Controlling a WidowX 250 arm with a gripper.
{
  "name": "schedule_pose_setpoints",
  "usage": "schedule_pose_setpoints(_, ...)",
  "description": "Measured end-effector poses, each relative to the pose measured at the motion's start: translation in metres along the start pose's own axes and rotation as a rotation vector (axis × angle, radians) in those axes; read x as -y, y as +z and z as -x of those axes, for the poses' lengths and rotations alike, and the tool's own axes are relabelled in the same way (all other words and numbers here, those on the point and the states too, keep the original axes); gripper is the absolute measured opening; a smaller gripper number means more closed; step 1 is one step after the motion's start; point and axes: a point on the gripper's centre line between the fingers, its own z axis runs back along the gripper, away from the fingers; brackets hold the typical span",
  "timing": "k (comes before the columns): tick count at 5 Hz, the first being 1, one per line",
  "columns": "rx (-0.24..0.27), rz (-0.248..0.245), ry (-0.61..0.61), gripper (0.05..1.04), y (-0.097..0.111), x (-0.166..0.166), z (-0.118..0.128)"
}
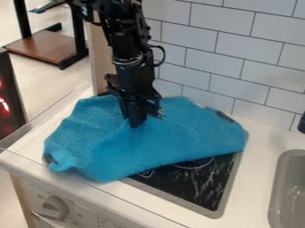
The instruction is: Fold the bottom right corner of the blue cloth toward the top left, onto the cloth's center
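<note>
1. A knob point(55, 208) jutted from the cabinet front, low at left, below the edge of a white counter point(253, 178).
2. The black stovetop point(205, 189) showed its near right part beyond that edge, with a grey sink point(278, 189) set into the counter to its right.
3. A blue cloth point(179, 144) lay rumpled over the rest of the stovetop and onto the counter at left, its long axis running roughly left to right across the view.
4. The lone arm's gripper point(137, 123) pointed down at the cloth, near the middle of its length and toward its wall side. Cloth spread to left and right of it, with a broad stretch on the camera side. The gripper was closed or nearly closed, but whether it had hold of any fabric could not be told.
5. A white tiled wall point(250, 62) rose behind.
</note>
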Motion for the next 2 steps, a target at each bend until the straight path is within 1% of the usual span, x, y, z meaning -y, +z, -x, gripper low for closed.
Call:
schedule_pose_setpoints(1, -0.025, -0.024, 0.035, 0.049, -0.011, -0.02, -0.006)
schedule_pose_setpoints(2, -0.043, -0.039, 0.062, 0.049, -0.018, -0.032, -0.007)
